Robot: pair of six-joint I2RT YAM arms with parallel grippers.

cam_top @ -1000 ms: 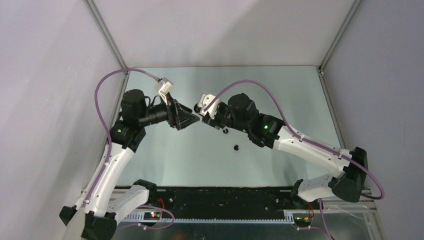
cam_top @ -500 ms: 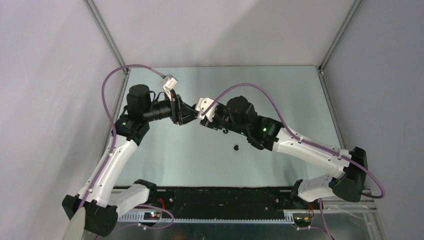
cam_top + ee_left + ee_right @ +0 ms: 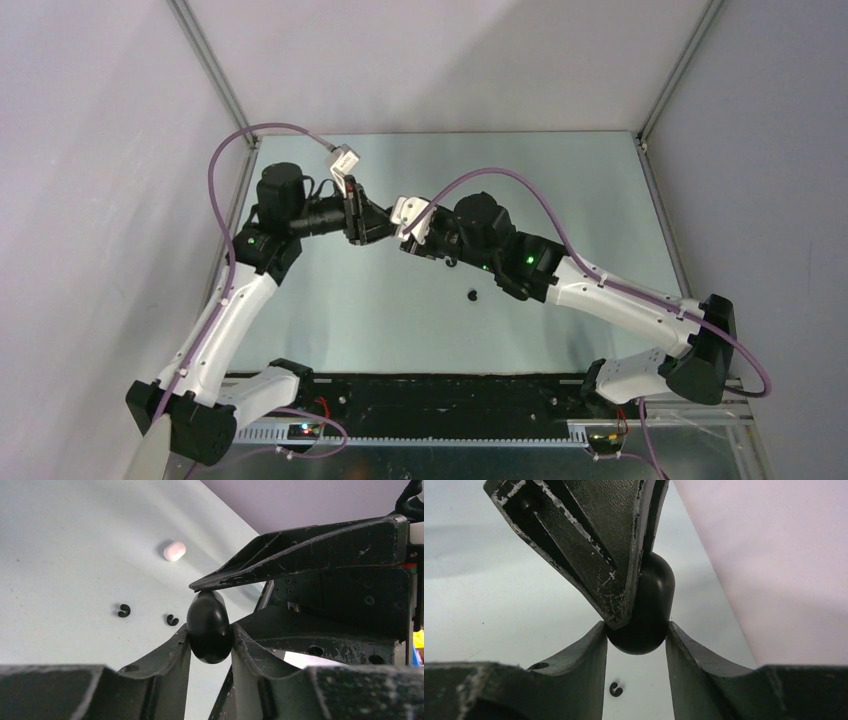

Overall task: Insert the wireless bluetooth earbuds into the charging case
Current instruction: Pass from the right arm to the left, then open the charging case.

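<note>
The glossy black charging case hangs in the air above the table, between both grippers. My left gripper is shut on its sides. My right gripper is shut on the same case from the opposite end, and one of its fingers lies across the case's top. In the top view the two grippers meet tip to tip and hide the case. Two small black earbuds lie on the table below. One of them shows in the top view.
A white rounded piece rests on the table farther off in the left wrist view. A black bud lies under the right gripper. Metal frame posts and pale walls enclose the table on the left, right and back.
My left arm has moved slightly closer to the right gripper, and its jaws have closed onto the case. The right arm has barely moved.
</note>
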